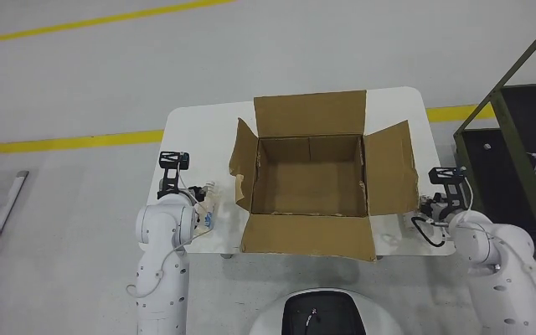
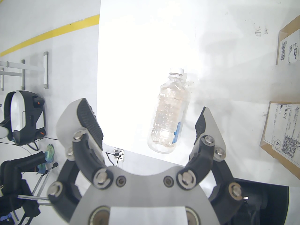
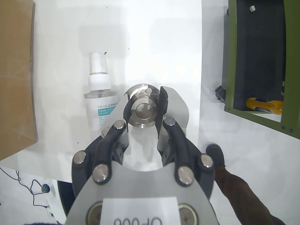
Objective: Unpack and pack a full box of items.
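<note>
An open cardboard box point(image 1: 310, 180) stands in the middle of the white table point(image 1: 201, 126), its flaps spread and its inside bare. My left gripper point(image 2: 150, 122) hangs open above a clear plastic bottle point(image 2: 169, 111) with a white cap, lying on the table near its left edge point(image 1: 208, 209). My right gripper point(image 3: 144, 108) is partly open around a steel flange point(image 3: 141, 108), close over the table to the right of the box. A white spray bottle point(image 3: 99, 94) lies right beside the flange.
A green metal rack point(image 1: 502, 117) stands off the table's right side; a yellow-handled tool point(image 3: 263, 105) lies inside it. The box's labelled outer flaps point(image 2: 284, 127) are to one side of the plastic bottle. The table's front edge is close to both arms.
</note>
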